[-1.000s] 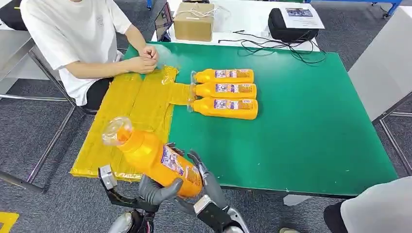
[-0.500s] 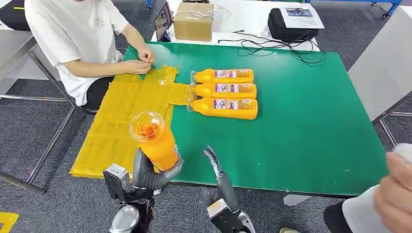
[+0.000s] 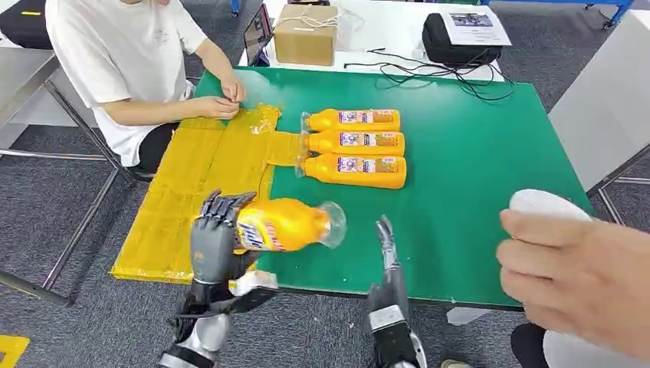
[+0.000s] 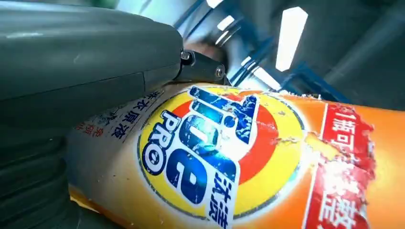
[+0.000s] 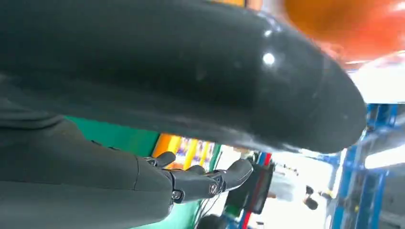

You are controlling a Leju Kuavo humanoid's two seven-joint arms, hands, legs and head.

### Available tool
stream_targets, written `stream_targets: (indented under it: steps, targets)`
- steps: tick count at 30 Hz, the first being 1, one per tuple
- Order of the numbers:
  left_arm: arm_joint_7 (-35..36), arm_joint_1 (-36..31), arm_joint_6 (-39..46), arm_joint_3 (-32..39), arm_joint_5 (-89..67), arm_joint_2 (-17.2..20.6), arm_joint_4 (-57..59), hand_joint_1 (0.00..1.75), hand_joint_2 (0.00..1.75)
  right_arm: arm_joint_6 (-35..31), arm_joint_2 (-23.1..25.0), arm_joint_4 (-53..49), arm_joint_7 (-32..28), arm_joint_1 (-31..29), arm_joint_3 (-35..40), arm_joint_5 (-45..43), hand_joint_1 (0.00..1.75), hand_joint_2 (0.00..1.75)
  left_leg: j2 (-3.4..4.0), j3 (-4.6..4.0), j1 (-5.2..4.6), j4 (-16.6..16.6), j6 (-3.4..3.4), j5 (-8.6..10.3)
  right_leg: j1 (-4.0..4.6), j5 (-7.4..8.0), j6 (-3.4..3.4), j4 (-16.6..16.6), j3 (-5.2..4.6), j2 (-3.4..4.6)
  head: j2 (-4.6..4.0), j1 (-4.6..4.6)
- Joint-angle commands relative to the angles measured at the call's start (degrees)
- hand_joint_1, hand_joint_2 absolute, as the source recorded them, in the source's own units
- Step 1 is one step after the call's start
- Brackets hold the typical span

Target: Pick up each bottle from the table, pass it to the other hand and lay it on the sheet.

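Four orange bottles, three in a row (image 3: 355, 143) mid-tabletop (image 3: 490, 192), one bottle (image 3: 285, 225) gripped by left hand (image 3: 215, 234), right hand (image 3: 385, 245) empty, fingers extended, yellow sheet (image 3: 199, 192) left, blurred person's hand (image 3: 571, 268) cut off lower right.

Held bottle (image 4: 267, 162): round label emblem reads "PRO" in blue letters under a larger blue brand word, partly glared. Chinese characters beside and below emblem; red panel with white Chinese characters, torn. Labels on three table bottles (image 3: 354, 142) too small to read.
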Motion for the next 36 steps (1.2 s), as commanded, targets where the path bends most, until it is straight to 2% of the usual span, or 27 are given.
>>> stream_targets:
  steps: [1, 5, 7, 11, 12, 14, 18, 19, 20, 21, 22, 23, 26, 27, 29, 33, 34, 36]
  targets:
    - [18.70, -20.28, 1.57, 14.43, -31.23, 3.57, 28.79, 1.75, 1.75, 2.42, 2.46, 1.79, -0.70, -1.82, -7.40, -1.97, 0.00, 0.00, -0.09, 0.12, 0.04, -0.04, -0.09, 0.04, 0.03, 0.01, -0.09, -0.01, 0.09, 0.01, 0.00, 0.00]
    - [25.49, -26.02, 1.57, 14.09, -35.63, 6.62, 36.42, 1.75, 1.75, 4.10, 3.72, 5.20, -1.38, -3.41, -6.92, -1.46, 0.00, 0.00, -0.13, 0.15, 0.10, -0.06, -0.16, 0.10, 0.10, 0.10, -0.25, -0.03, 0.12, -0.04, 0.00, 0.02]
    - [29.66, -27.97, -2.45, 12.55, -38.23, 7.14, 39.40, 1.75, 1.75, 5.07, 4.39, 4.69, -1.21, -3.11, -6.38, -1.87, 0.00, 0.00, 0.01, 0.17, 0.13, -0.04, -0.22, 0.09, 0.11, 0.11, -0.27, 0.00, 0.13, 0.13, 0.00, 0.00]
    - [30.32, -27.95, -2.54, 12.16, -38.67, 6.83, 39.99, 1.75, 1.75, 5.18, 4.56, 4.60, -1.09, -3.02, -6.02, -1.84, 0.00, 0.00, -0.13, 0.19, 0.16, -0.03, -0.22, 0.14, 0.12, 0.05, -0.29, 0.00, 0.20, 0.01, 0.00, 0.02]
    - [31.36, -28.46, -4.03, 11.96, -38.69, 6.90, 41.20, 1.75, 1.75, 5.64, 4.44, 4.76, -0.76, -3.09, -5.66, -1.79, 0.00, 0.00, 0.06, 0.09, 0.12, -0.02, -0.18, 0.12, 0.10, 0.11, -0.24, -0.01, 0.06, 0.16, 0.00, -0.02]
    - [32.23, -29.43, -6.07, 12.19, -37.77, 6.87, 43.42, 1.75, 1.75, 6.08, 4.33, 5.59, -0.69, -3.44, -4.97, -1.44, 0.00, 0.00, -0.07, 0.19, 0.15, -0.04, -0.19, 0.10, 0.12, 0.04, -0.26, -0.02, 0.19, 0.04, 0.00, 0.02]
    - [26.78, -30.33, -15.67, 16.78, -26.65, 6.24, 47.72, 1.75, 1.75, 4.51, 4.72, 7.95, -1.46, -4.27, -5.73, -1.21, 0.00, 0.00, 0.02, 0.21, 0.16, 0.01, -0.20, 0.05, 0.13, 0.04, -0.28, 0.01, 0.23, 0.16, 0.00, 0.02]
    - [28.00, -30.16, -16.11, 16.20, -27.07, 6.75, 49.32, 1.41, 1.75, 4.18, 5.03, 8.80, -1.61, -4.46, -6.15, -1.66, 0.00, 0.00, 0.02, 0.14, 0.11, -0.05, -0.18, 0.12, 0.09, 0.09, -0.24, -0.03, 0.14, 0.12, 0.00, 0.00]
    - [28.43, -30.20, -16.59, 16.09, -26.86, 6.87, 50.29, 0.94, 1.75, 4.18, 5.16, 9.06, -1.70, -4.57, -6.30, -1.97, 0.00, 0.00, 0.00, 0.24, 0.16, 0.00, -0.23, 0.04, 0.13, 0.03, -0.30, 0.00, 0.26, 0.16, 0.00, 0.02]
    - [28.46, -30.40, -17.40, 16.34, -26.29, 6.75, 51.02, 0.84, 1.75, 4.17, 5.25, 9.37, -1.77, -4.78, -6.39, -2.11, 0.00, 0.00, 0.00, 0.13, 0.10, -0.06, -0.18, 0.12, 0.08, 0.09, -0.24, -0.03, 0.14, 0.09, 0.00, 0.02]
    - [27.32, -30.65, -17.48, 17.60, -24.19, 6.25, 51.27, 1.22, 1.75, 4.02, 5.34, 9.72, -1.90, -4.95, -6.50, -2.26, 0.00, 0.00, 0.03, 0.26, 0.14, -0.07, -0.22, 0.08, 0.11, 0.06, -0.29, -0.04, 0.27, 0.17, 0.00, 0.02]
    - [27.19, -30.79, -17.62, 16.98, -24.67, 6.23, 51.43, 1.34, 1.75, 3.85, 5.40, 9.72, -1.90, -4.93, -6.58, -2.35, 0.00, 0.00, 0.05, 0.10, 0.12, -0.03, -0.19, 0.11, 0.10, 0.09, -0.25, -0.01, 0.11, 0.15, 0.00, 0.00]
    - [27.59, -31.06, -17.70, 16.80, -24.75, 5.99, 51.42, 1.34, 1.75, 3.74, 5.38, 9.67, -1.90, -4.83, -6.56, -2.39, 0.00, 0.00, -0.04, 0.09, 0.09, -0.05, -0.17, 0.15, 0.07, 0.10, -0.23, -0.01, 0.11, 0.03, 0.00, 0.02]
    - [27.78, -31.08, -18.24, 16.23, -25.09, 5.99, 51.30, 1.43, 1.75, 3.72, 5.38, 9.46, -1.90, -4.66, -6.58, -2.52, 0.00, 0.00, -0.02, 0.17, 0.11, -0.05, -0.19, 0.14, 0.09, 0.11, -0.25, -0.03, 0.19, 0.07, 0.00, 0.02]
    - [28.38, -30.88, -22.73, 15.57, -24.18, 5.76, 50.97, 1.41, 1.75, 3.48, 5.31, 8.72, -1.90, -4.14, -6.85, -3.07, 0.00, 0.00, 0.01, 0.25, 0.10, -0.05, -0.20, 0.12, 0.08, 0.10, -0.27, -0.01, 0.24, 0.13, 0.00, 0.02]
    - [28.88, -30.80, -24.37, 14.40, -24.62, 5.97, 51.27, 1.40, 1.75, 3.63, 5.40, 8.70, -1.82, -4.17, -7.34, -3.60, 0.00, 0.00, -0.05, 0.28, 0.09, -0.06, -0.20, 0.15, 0.07, 0.08, -0.25, -0.03, 0.29, 0.06, 0.00, 0.00]
    - [29.23, -30.96, -25.68, 14.14, -24.55, 6.06, 51.57, 1.48, 1.75, 3.71, 5.42, 8.86, -1.82, -4.23, -7.35, -3.62, 0.00, 0.00, -0.06, 0.34, 0.06, -0.09, -0.18, 0.18, 0.04, 0.09, -0.23, -0.04, 0.35, 0.04, 0.00, 0.00]
    - [29.23, -31.13, -27.95, 13.22, -24.48, 6.39, 52.00, 1.45, 1.75, 3.75, 5.46, 9.09, -1.79, -4.27, -7.68, -3.81, 0.00, 0.00, -0.01, 0.45, 0.08, -0.08, -0.19, 0.15, 0.05, 0.09, -0.24, -0.04, 0.47, 0.11, 0.00, 0.00]
